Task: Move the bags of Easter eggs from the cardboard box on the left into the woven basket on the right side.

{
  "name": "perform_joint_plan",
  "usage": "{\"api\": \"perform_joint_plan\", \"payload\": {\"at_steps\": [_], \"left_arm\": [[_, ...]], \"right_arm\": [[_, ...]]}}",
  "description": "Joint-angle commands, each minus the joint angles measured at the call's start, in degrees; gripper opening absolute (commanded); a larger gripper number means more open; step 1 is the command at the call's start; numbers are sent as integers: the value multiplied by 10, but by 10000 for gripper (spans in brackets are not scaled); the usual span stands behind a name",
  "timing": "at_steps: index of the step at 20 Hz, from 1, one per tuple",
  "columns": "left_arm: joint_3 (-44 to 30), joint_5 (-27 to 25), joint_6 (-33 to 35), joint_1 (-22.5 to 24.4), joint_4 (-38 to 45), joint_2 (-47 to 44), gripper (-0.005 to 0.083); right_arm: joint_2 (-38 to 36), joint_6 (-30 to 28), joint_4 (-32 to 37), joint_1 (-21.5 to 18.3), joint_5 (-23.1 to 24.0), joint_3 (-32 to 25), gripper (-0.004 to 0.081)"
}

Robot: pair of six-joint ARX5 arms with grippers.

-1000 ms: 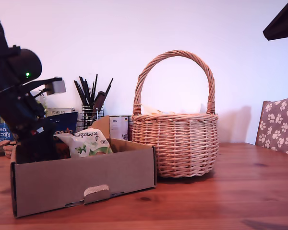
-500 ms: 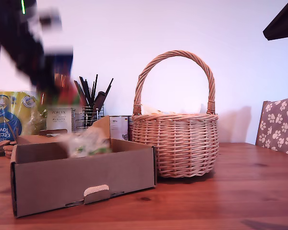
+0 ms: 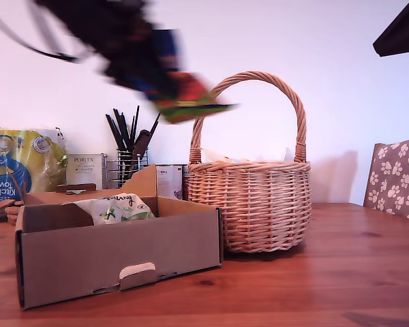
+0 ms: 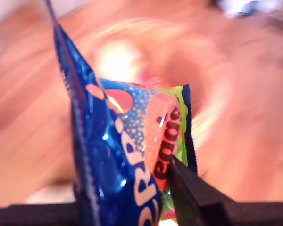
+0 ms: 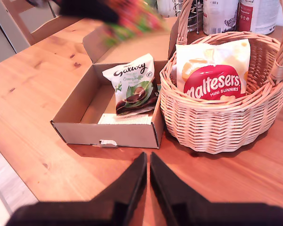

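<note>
Blurred with motion, my first gripper (image 3: 165, 87) is in the air at the exterior view's upper left, shut on a dark blue bag of Easter eggs (image 3: 191, 103) (image 4: 127, 155) with orange and green print, just beside the woven basket's (image 3: 249, 204) (image 5: 217, 127) handle. A white-green Galaxy bag (image 3: 116, 208) (image 5: 134, 84) lies in the cardboard box (image 3: 123, 255) (image 5: 108, 134). In the basket stands a white Maltesers bag with a red label. My second gripper (image 5: 147, 157) hovers high over the table in front of box and basket, shut and empty.
Behind the box stand a yellow-blue kitchen towel pack (image 3: 20, 163), a small grey carton (image 3: 86, 170), a wire holder of dark utensils (image 3: 128, 160) and tins (image 3: 169, 180). A paw-print chair back (image 3: 397, 177) is at the exterior view's right; a dark shape (image 3: 399, 30) hangs above it.
My first gripper rose out of the box with the dark blue bag and swung toward the exterior view's right, up to the basket handle. The Galaxy bag settled lower in the box.
</note>
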Motion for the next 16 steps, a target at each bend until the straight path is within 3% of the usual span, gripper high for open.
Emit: {"api": "perform_joint_plan", "payload": {"at_steps": [1, 6, 9, 16], "left_arm": [[-9, -2, -37, -21, 53, 25, 153], [-8, -121, -132, -83, 223, 100, 153], [-8, -176, -153, -98, 257, 131, 149], [-8, -184, -210, -102, 262, 148, 149]], "right_arm": [[-1, -1, 4, 0, -2, 4, -13], [-1, -1, 3, 0, -2, 4, -13], [-1, -1, 2, 0, -2, 4, -13], [-1, -1, 2, 0, -4, 4, -13]]}}
